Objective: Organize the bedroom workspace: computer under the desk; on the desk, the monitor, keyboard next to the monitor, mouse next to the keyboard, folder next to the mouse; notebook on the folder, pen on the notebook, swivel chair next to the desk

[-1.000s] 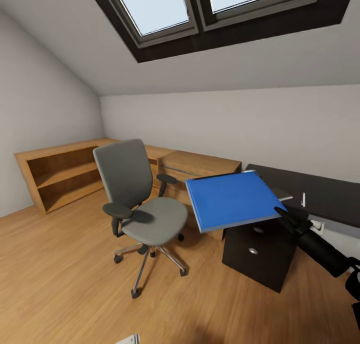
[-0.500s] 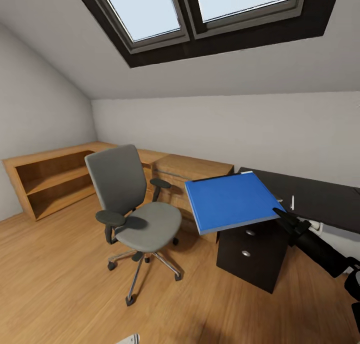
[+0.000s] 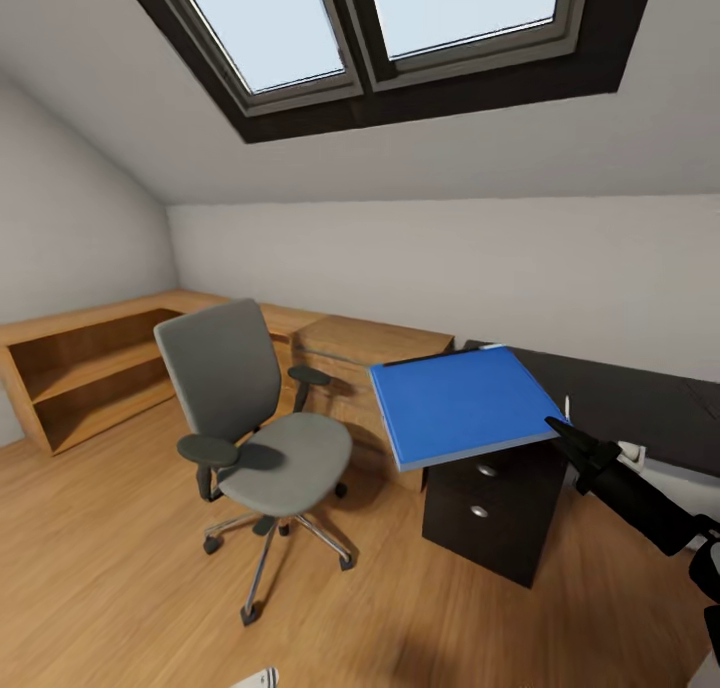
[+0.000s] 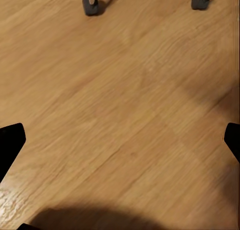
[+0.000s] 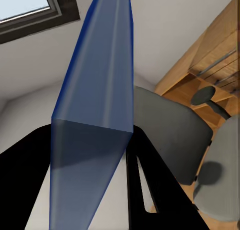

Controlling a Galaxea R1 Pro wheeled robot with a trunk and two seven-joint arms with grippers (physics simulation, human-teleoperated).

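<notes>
R gripper (image 3: 556, 430) clamps folder (image 3: 462, 402) edge-on at wrist; L fingertips (image 4: 10, 145) spread wide over floor (image 4: 120, 115)

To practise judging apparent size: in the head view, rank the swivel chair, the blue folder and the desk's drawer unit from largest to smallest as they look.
1. Swivel chair.
2. Blue folder, held up by the right gripper nearer the camera, which enlarges it.
3. Drawer unit, partly hidden behind the folder, so its rank is unsure.

There is one swivel chair (image 3: 258, 416), one blue folder (image 3: 460, 404), one black desk (image 3: 640, 400), two skylights (image 3: 375, 18), one wooden shelf (image 3: 90, 368), and two drawer knobs (image 3: 482, 490)
</notes>
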